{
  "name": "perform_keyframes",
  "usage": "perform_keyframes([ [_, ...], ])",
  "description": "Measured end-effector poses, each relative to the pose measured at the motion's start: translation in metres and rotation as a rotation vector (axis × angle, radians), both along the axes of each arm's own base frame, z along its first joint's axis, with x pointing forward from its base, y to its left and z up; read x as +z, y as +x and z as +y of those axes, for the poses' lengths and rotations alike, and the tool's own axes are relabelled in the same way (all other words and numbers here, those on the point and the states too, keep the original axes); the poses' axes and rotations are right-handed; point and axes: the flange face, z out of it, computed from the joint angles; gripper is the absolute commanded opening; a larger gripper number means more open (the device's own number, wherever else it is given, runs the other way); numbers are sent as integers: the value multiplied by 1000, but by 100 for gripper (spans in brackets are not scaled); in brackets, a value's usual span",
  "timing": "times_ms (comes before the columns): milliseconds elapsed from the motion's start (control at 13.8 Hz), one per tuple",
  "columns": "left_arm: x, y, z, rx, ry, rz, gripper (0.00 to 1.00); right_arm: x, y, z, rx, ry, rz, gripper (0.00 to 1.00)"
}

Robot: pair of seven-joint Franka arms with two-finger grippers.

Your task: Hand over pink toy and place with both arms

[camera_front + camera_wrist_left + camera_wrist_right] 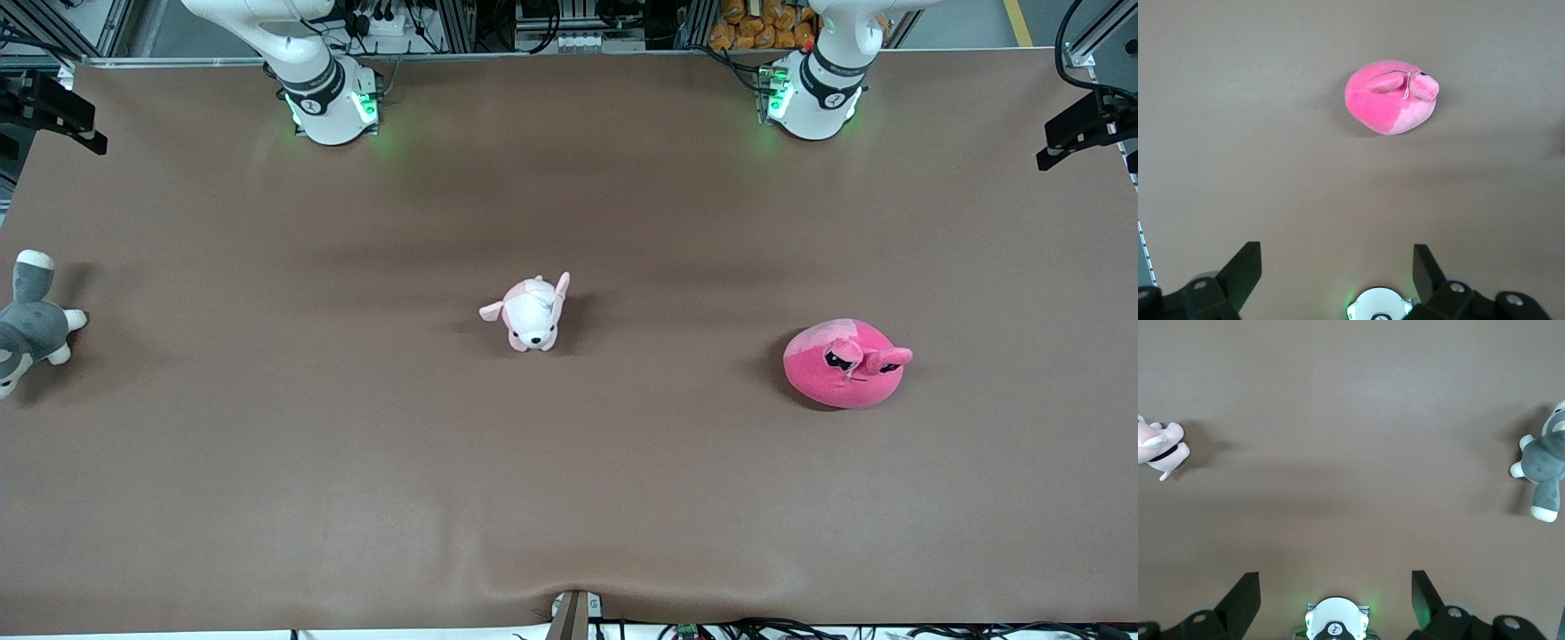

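While both arms wait high over their bases, left gripper [1335, 273] and right gripper [1335, 590] gape wide, holding nothing. Pink toy [845, 363] rests on table [569, 498] toward left arm's end, well apart from puppy plush [531, 314] at centre.

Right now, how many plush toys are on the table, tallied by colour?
Hot-pink: 1, the pink toy, toward the left arm's end.
Pale pink-and-white: 1, the puppy plush, mid-table.
Grey-and-white: 1, the grey plush animal, at the right arm's end.
Total: 3. The left gripper and right gripper are open, holding nothing.
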Motion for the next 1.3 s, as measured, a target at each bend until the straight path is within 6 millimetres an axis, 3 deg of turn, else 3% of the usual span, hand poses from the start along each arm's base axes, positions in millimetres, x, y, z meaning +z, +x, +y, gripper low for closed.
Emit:
perform_keyframes([
  [1304, -6, 5, -4, 38, -1, 32, 100, 0, 0, -2, -4, 1, 0, 100],
])
